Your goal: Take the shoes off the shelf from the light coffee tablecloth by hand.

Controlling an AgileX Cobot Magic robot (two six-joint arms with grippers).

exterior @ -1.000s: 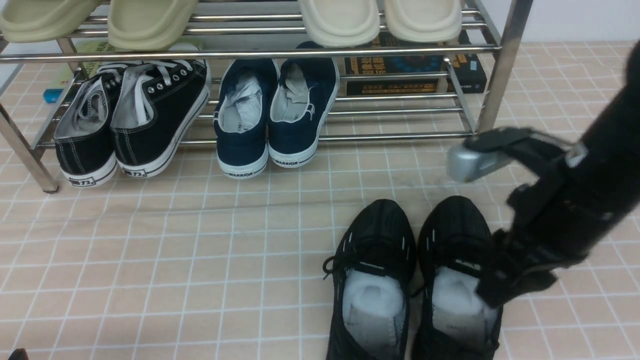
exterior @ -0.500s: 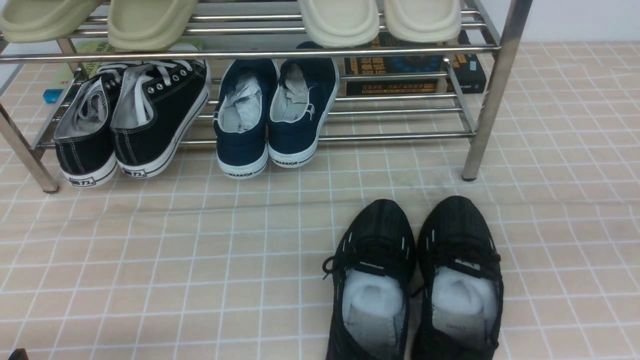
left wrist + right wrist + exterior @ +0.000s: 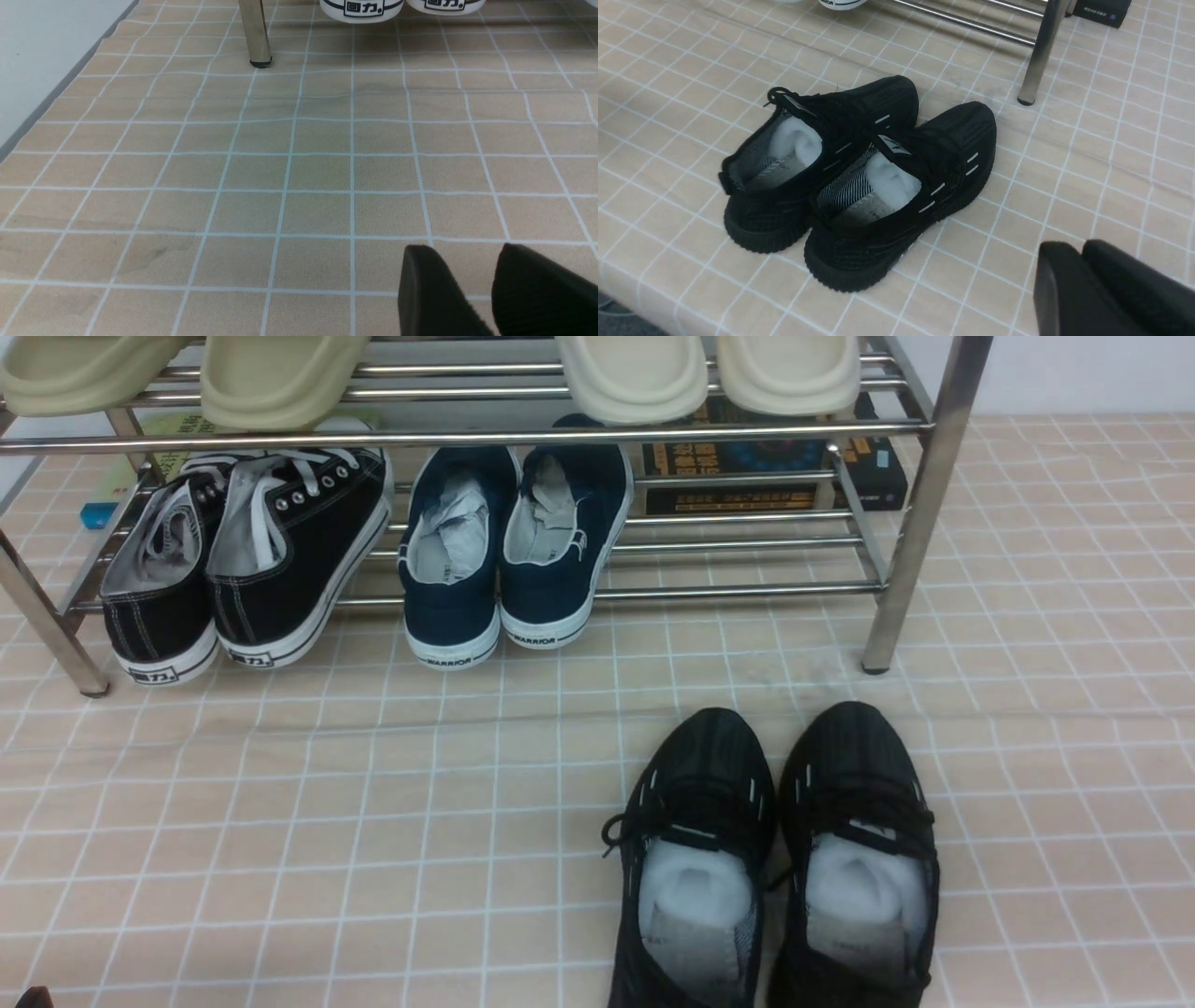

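White paper stuffing [image 3: 695,889] inside both shoes [image 3: 711,756]

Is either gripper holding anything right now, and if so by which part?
Nothing is held. The left gripper and right gripper are both empty; the shoes sit free on the tablecloth, untouched.

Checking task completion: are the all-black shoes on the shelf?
No, the shoes stand on the tablecloth in front of the shelf, apart from it.
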